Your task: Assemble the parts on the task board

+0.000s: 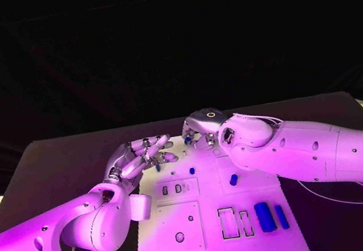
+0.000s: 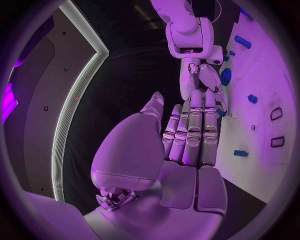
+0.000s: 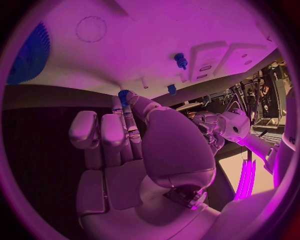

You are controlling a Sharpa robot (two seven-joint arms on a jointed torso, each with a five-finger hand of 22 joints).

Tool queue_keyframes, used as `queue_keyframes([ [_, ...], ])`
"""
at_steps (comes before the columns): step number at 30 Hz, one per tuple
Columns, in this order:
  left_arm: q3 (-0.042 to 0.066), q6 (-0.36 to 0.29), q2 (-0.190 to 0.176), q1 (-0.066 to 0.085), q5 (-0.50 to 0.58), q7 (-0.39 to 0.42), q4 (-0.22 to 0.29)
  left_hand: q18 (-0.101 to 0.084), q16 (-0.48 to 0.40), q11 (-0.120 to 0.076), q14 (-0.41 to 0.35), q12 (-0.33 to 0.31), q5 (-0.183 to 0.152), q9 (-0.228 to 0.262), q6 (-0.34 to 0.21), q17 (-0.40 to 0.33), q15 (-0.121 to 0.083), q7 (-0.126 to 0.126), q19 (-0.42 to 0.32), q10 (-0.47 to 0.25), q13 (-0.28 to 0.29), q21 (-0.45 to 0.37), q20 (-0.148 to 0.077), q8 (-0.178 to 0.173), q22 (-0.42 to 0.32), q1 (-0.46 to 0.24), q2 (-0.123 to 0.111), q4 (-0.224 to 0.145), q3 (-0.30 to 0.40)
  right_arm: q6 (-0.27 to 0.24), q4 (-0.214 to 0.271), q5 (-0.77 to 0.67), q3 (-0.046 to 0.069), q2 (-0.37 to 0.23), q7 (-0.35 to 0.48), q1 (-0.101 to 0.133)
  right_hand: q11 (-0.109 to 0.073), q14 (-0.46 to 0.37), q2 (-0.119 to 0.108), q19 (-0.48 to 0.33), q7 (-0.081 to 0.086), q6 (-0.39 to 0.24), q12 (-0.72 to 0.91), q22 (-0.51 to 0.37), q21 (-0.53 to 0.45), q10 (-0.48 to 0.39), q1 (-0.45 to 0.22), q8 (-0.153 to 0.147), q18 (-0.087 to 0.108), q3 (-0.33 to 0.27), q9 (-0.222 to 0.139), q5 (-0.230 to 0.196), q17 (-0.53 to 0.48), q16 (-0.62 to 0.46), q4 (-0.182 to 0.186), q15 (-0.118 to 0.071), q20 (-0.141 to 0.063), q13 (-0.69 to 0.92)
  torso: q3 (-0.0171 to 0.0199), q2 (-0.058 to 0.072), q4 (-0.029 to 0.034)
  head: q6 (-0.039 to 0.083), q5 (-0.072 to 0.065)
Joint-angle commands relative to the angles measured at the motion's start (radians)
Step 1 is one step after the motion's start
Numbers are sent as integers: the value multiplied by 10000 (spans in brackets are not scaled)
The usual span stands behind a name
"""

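Observation:
The white task board [image 1: 216, 238] lies in the middle of the black table. My right hand [image 1: 204, 132] is over the board's far edge, and its thumb and a finger pinch a small blue gear [image 3: 124, 95]. My left hand [image 1: 139, 157] hovers at the board's far left corner with its fingers [image 2: 192, 131] straight, side by side, holding nothing. The two hands nearly meet fingertip to fingertip. Two long blue parts [image 1: 264, 216] stand side by side near the board's front right. A short blue part [image 1: 233, 180] and a smaller one [image 1: 191, 170] lie mid-board.
A large blue gear [image 3: 28, 55] and a blue peg [image 3: 180, 60] sit on the board beyond my right hand. Rectangular slots [image 1: 227, 221] and round holes [image 1: 179, 237] mark the board's near half. Black table [image 1: 55, 167] surrounds the board.

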Motion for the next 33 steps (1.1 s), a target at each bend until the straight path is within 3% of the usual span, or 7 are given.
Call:
queue_keyframes([
  [1,9,202,-1,23,14,59,41,147,-32,27,-57,-52,9,-9,-31,9,19,64,-61,-15,16,24,-20,-42,12,-24,91,-70,3,259,-50,-47,-6,48,77,-30,22,188,-49,48,63,-35,62,7,49,17,17,-20,-149,55,8,51,12,48,-10,13,40,8,-1,12,-5,0,16],
  [18,9,211,-4,47,14,30,67,147,-32,27,-57,-52,9,-9,-31,9,19,64,-61,-15,16,24,-20,-42,12,-24,91,-70,3,268,-266,-304,-11,263,-392,-52,45,173,-121,27,85,-83,55,10,63,-45,-28,-46,-147,94,-3,110,-27,48,18,34,58,4,-8,24,9,37,5],
  [29,9,240,-4,56,14,4,70,147,-32,27,-57,-52,9,-9,-31,9,19,64,-61,-15,16,24,-20,-42,12,-24,91,-70,3,519,-316,-304,-12,367,-533,-52,232,87,-473,-139,249,-708,33,-116,24,-696,-265,-106,-117,185,-116,92,-228,-8,203,190,193,-26,-9,32,7,31,14],
  [33,9,252,-3,57,14,-10,61,147,-32,27,-57,-52,9,-9,-31,9,19,64,-61,-15,16,24,-20,-42,12,-24,91,-70,3,470,-316,-302,-13,368,-517,-51,366,-118,-685,-651,337,-1142,29,-834,-342,-1412,-331,-108,24,150,-143,79,-909,-461,264,314,288,-42,-12,35,10,35,15],
])
